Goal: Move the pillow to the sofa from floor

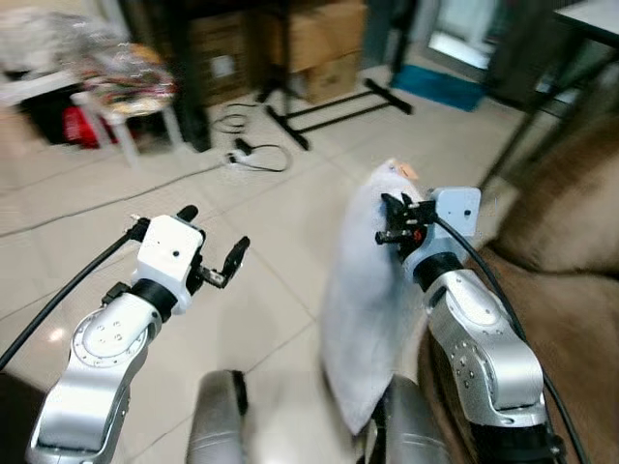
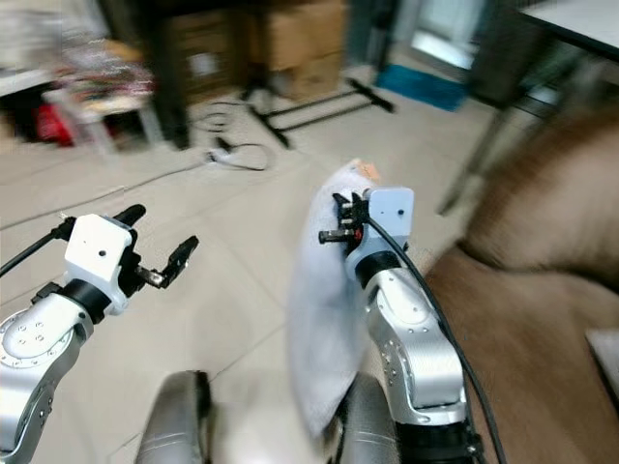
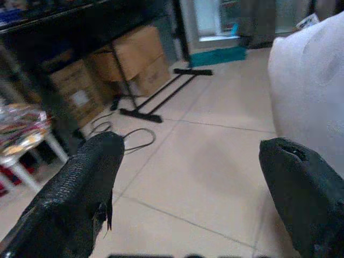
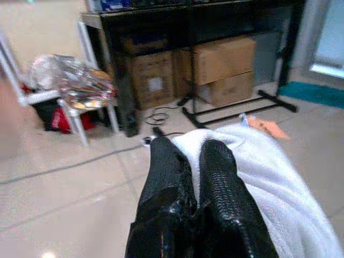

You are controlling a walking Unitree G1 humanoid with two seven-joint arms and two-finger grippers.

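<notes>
**A:** Is the pillow [image 1: 363, 290] on the sofa [image 1: 571, 290] yet?

**B:** No. The right gripper [image 1: 395, 222] has its two fingers pinched tight on the pillow's top edge. The pillow hangs up off the floor [image 1: 280, 203], near the middle, just beside the sofa.

**A:** Where is the sofa?

**B:** At about three o'clock from the pillow.

**A:** And the left gripper [image 1: 215, 253]?

**B:** At nine o'clock from the pillow, fingers wide apart, holding nothing.

**A:** So what's left?

**B:** I think the picking up is done. Swinging it over and letting go is left.
</notes>
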